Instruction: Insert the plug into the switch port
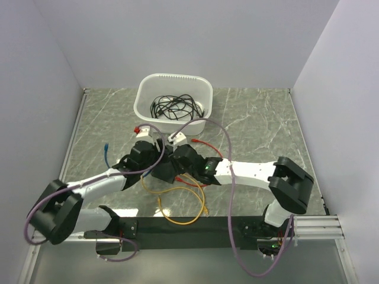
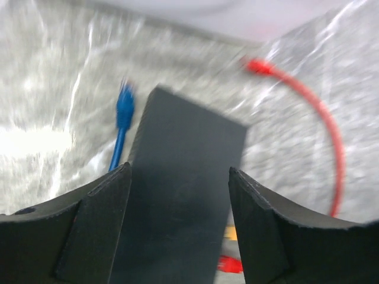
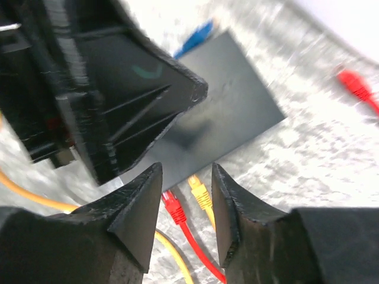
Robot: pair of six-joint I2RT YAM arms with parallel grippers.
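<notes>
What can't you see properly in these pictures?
- Ports of the switch: hidden under the arms in the top view; the wrist views show only its blurry top.
- The red plug and yellow plug: right wrist view is too blurred to tell if either is plugged in.
- The left end effector: left wrist view doesn't show whether it grips the switch.

The top camera looks down from above and behind the arm bases over the whole desk (image 1: 254,118). Both wrist cameras sit close, facing the same switch (image 2: 183,177) and blue plug (image 2: 124,106).
</notes>
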